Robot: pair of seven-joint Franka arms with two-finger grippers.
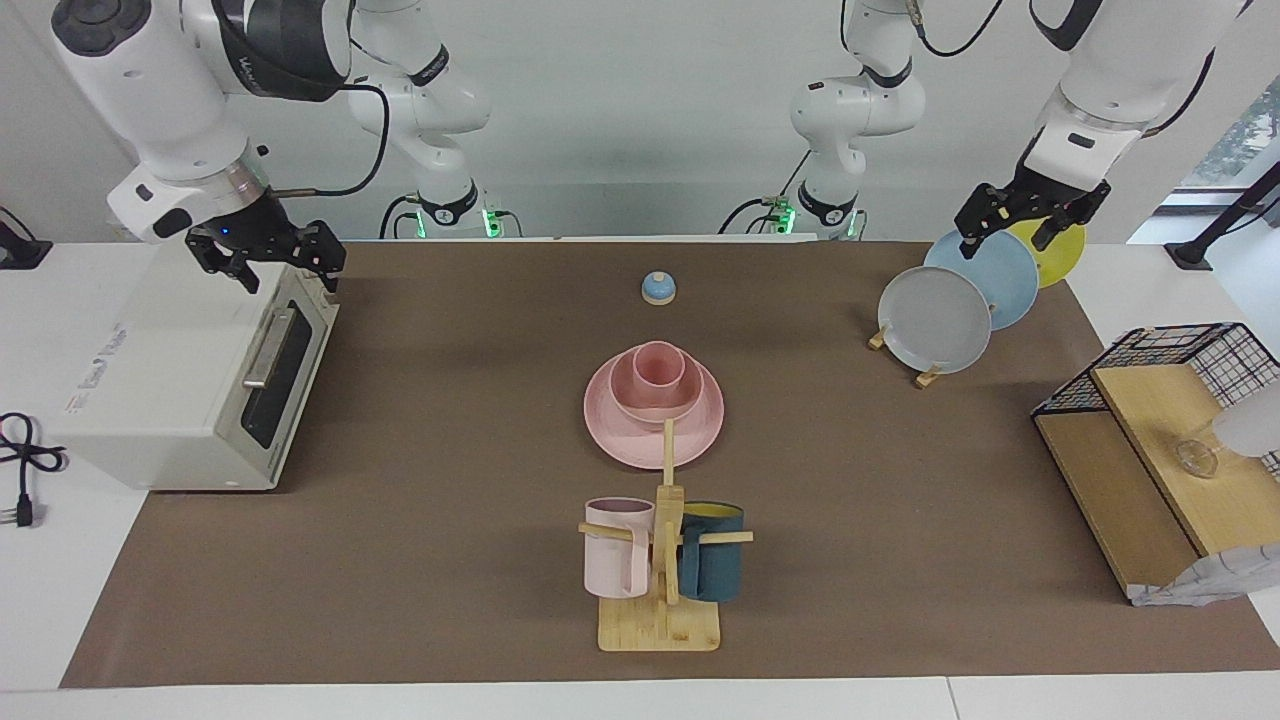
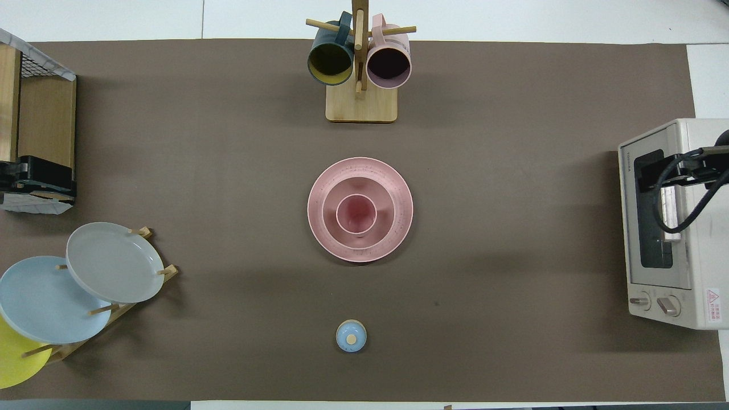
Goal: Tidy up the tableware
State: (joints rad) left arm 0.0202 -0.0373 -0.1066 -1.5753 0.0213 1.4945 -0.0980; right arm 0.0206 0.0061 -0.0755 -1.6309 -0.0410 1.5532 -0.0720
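Both arms hang raised — left end effector (image 1: 1030,215) and right end effector (image 1: 268,258) spread apart.

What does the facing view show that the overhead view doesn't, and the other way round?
The facing view shows more of both arms: the left gripper over the upright plates, the right gripper over the toaster oven. Only the overhead view shows the oven's knobs. Both show the pink cup in the bowl on the plate.

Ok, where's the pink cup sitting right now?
The pink cup stands upright inside the pink bowl, which rests on the pink plate mid-table, between the mug tree and the small blue bell nearer the robots.
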